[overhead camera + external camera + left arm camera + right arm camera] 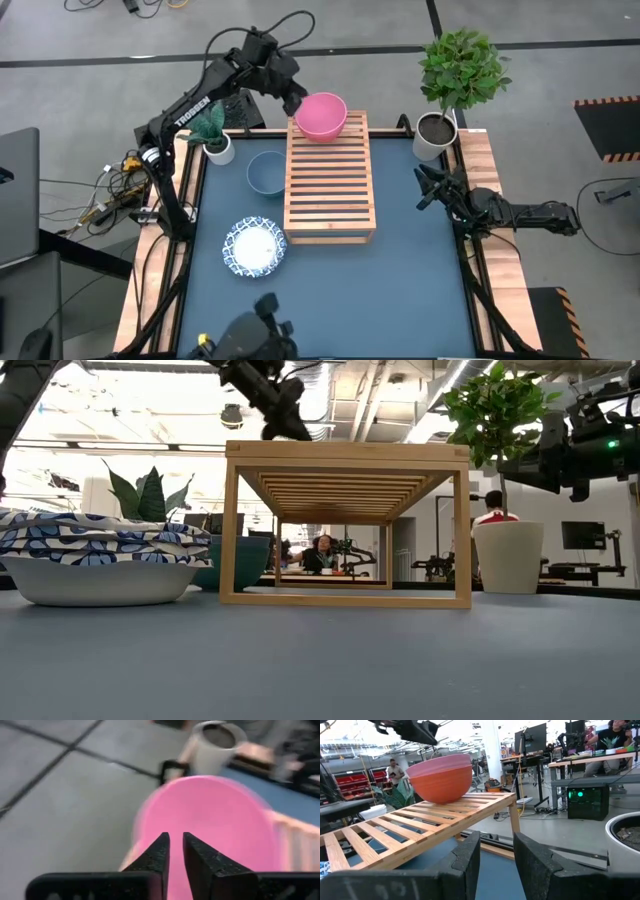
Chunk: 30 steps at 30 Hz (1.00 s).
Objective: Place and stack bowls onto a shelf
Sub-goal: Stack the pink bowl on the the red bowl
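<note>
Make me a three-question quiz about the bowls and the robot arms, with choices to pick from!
1. Where is the pink bowl?
A. on the far end of the shelf
B. on the blue table
C. inside the patterned bowl

2. How many bowls sit on the table beside the shelf?
A. none
B. two
C. four

3. What is the right gripper doing?
A. holding a bowl
B. squeezing a plant
C. open, holding nothing

Answers:
1 A, it rests on the slats at the shelf's far end.
2 B, the teal bowl and the patterned bowl.
3 C, its fingers stand apart with only air between them.
</note>
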Each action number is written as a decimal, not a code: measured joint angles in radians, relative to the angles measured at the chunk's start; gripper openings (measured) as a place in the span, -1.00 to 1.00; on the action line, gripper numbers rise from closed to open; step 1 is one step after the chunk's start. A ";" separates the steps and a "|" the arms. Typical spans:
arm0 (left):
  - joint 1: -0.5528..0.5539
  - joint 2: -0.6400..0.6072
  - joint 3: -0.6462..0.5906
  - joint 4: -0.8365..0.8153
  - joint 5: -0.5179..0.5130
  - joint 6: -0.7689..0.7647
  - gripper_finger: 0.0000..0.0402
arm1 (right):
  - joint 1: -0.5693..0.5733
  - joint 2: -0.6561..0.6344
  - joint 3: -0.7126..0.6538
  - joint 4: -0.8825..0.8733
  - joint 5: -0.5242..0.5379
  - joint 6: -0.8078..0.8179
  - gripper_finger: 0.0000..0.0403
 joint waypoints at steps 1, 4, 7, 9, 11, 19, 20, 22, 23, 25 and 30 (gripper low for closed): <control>-0.017 0.000 -0.002 0.016 0.023 0.000 -0.76 | 0.000 0.000 0.000 0.000 0.000 0.000 -0.29; -0.088 0.000 -0.004 0.060 -0.006 0.012 -0.72 | 0.000 0.000 0.000 -0.001 0.000 0.000 -0.29; -0.164 0.000 -0.005 0.119 -0.131 0.052 -0.71 | 0.000 0.000 0.000 -0.001 0.000 0.001 -0.29; -0.209 0.000 -0.005 0.163 -0.229 0.074 -0.71 | 0.000 0.000 0.000 -0.001 0.000 0.003 -0.29; -0.250 0.000 -0.005 0.202 -0.308 0.085 -0.73 | 0.000 0.000 0.000 -0.001 0.000 0.003 -0.29; -0.329 0.083 -0.005 0.295 -0.502 0.061 -0.88 | 0.001 0.000 0.000 -0.007 -0.001 0.003 -0.29; -0.332 0.100 -0.005 0.301 -0.523 0.047 -0.90 | 0.003 0.000 0.000 -0.012 -0.002 0.006 -0.29; -0.333 0.134 -0.005 0.309 -0.561 0.019 -0.96 | 0.003 0.000 0.000 -0.020 -0.003 0.009 -0.29; -0.333 0.148 -0.006 0.310 -0.583 0.005 -0.98 | 0.003 0.000 0.000 -0.021 -0.003 0.011 -0.29; -0.334 0.174 -0.006 0.317 -0.619 -0.020 -0.99 | 0.003 0.000 0.000 -0.028 -0.003 0.020 -0.29; -0.334 0.199 -0.006 0.326 -0.630 -0.018 -1.00 | 0.003 0.000 0.000 -0.029 -0.003 0.026 -0.29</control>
